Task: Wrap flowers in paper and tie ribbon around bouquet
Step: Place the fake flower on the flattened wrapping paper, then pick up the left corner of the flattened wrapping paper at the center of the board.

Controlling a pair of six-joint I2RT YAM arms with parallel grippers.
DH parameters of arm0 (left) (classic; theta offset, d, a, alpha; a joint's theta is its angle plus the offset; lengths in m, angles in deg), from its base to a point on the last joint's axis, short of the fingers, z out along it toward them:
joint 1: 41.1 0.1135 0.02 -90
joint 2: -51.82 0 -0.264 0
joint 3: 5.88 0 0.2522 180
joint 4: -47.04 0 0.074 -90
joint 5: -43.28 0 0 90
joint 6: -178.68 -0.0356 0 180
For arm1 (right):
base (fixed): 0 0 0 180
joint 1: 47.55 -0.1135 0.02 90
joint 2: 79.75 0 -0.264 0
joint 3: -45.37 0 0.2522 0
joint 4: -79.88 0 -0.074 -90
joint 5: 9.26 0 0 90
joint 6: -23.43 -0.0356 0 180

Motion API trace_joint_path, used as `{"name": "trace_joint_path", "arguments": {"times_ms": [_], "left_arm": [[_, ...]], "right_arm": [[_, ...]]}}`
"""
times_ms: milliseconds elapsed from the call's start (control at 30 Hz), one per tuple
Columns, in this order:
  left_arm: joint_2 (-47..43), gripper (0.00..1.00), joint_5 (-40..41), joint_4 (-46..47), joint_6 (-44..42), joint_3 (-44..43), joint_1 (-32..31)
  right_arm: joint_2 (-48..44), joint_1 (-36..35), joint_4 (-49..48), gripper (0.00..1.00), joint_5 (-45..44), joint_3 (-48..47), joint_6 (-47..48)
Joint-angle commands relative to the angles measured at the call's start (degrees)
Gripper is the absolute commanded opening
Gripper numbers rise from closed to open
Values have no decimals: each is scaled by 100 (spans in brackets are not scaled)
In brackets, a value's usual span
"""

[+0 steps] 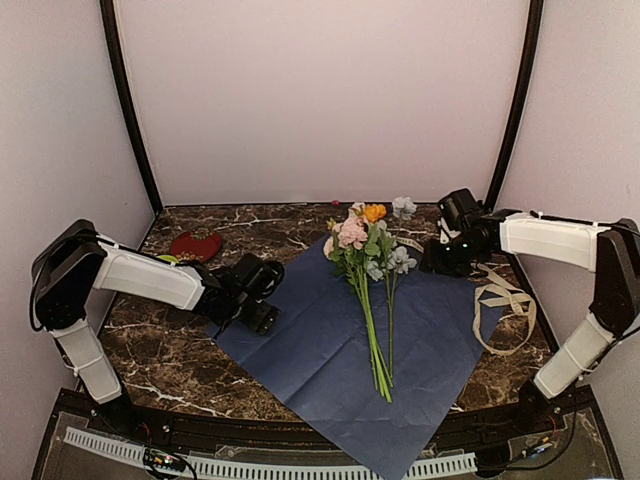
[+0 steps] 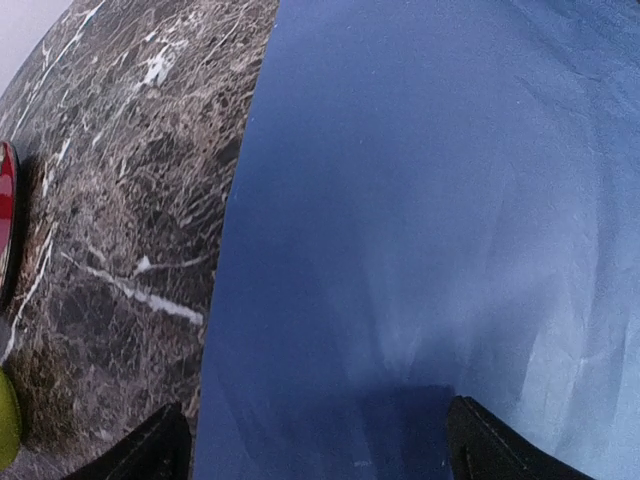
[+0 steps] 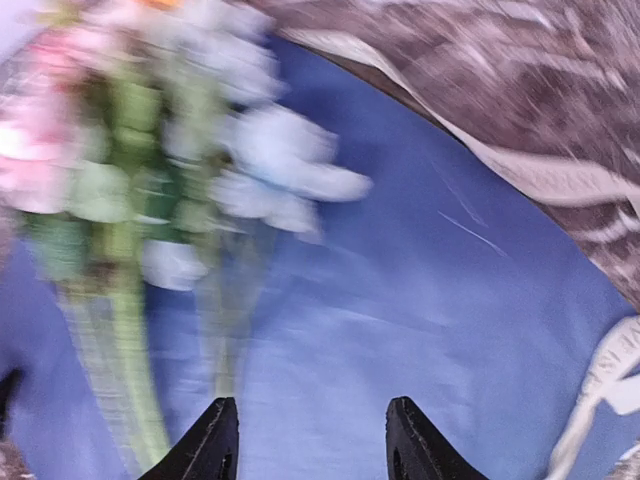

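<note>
No text, label, brand, number or sign is showing clearly enough to be read in any view.

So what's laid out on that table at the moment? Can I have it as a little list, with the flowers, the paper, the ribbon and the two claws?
paper: blue sheet, flat on the marble table, one corner toward the near edge
flowers: lying on the paper, blooms far, stems near
ribbon: loose loops by the paper's right corner, untied
left gripper: open, over the paper's left edge, holding nothing
right gripper: open, beside the blooms, holding nothing
wrapping: not yet done
</note>
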Motion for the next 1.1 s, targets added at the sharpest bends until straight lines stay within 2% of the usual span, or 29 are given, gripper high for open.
{"name": "trace_joint_path", "arguments": {"times_ms": [0,133,367,500,633,767,900,1067], "left_arm": [[501,91,177,-257,-113,-382,20],[850,90,538,-690,129,-496,28],[807,89,405,-664,502,-193,179],[919,90,388,-821,544,-347,551],[950,88,197,-1036,683,-579,1219],[980,85,-50,-1099,324,-874,1583],[432,85,-558,-1392,210,-957,1606],[-539,86,-1599,-2028,1026,-635,1710]], "right_arm": [[235,424,-67,49,55,632,260],[693,562,-251,47,-196,813,354],[1652,549,-574,43,-167,621,532],[2009,396,-695,41,81,380,431],[2359,38,-753,40,261,18,290],[2711,-111,-793,39,545,-506,166],[2611,-85,-691,39,611,-747,172],[2108,-5,-448,39,259,-585,364]]}}
